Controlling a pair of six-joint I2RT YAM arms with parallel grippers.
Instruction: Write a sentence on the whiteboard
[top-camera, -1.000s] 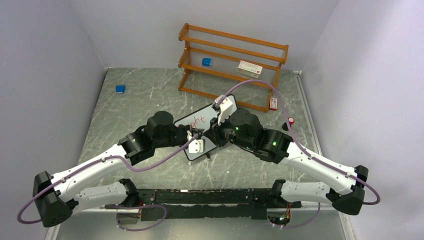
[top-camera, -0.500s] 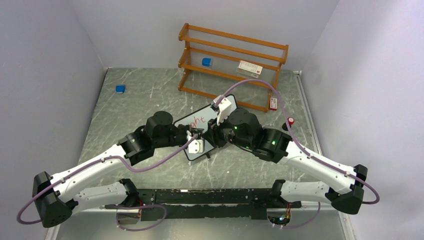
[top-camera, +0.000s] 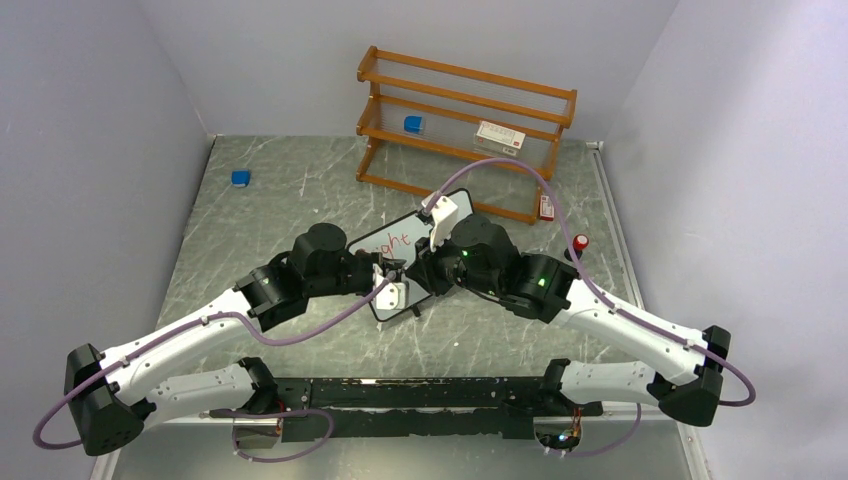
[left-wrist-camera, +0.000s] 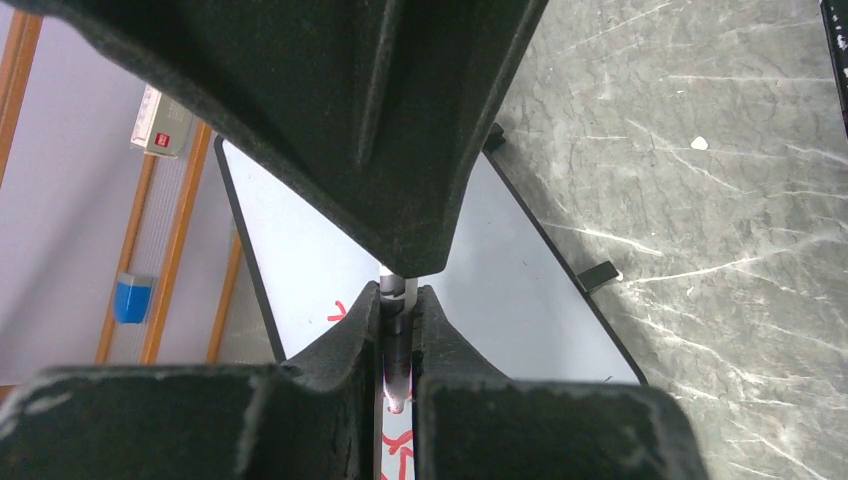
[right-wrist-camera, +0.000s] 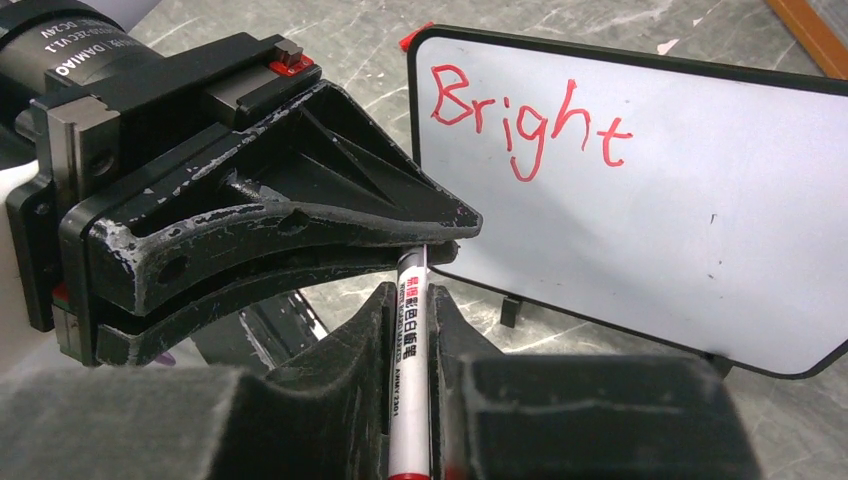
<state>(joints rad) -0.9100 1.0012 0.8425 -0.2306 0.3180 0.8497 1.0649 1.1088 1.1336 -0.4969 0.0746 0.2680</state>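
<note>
Robot arms meet over a marker: the whiteboard, propped on small black feet near the middle of the marbled table, is seen with the word "Bright" written on it in red. A white marker is clamped on its barrel by the narrowly closed fingers of the right gripper, while its far end is pinched by the left gripper. The two grippers are held nose to nose just in front of the whiteboard's face. From the right wrist, the whiteboard is seen beyond and to the right of the fingertips. Whether it is touched by the tip cannot be told.
</note>
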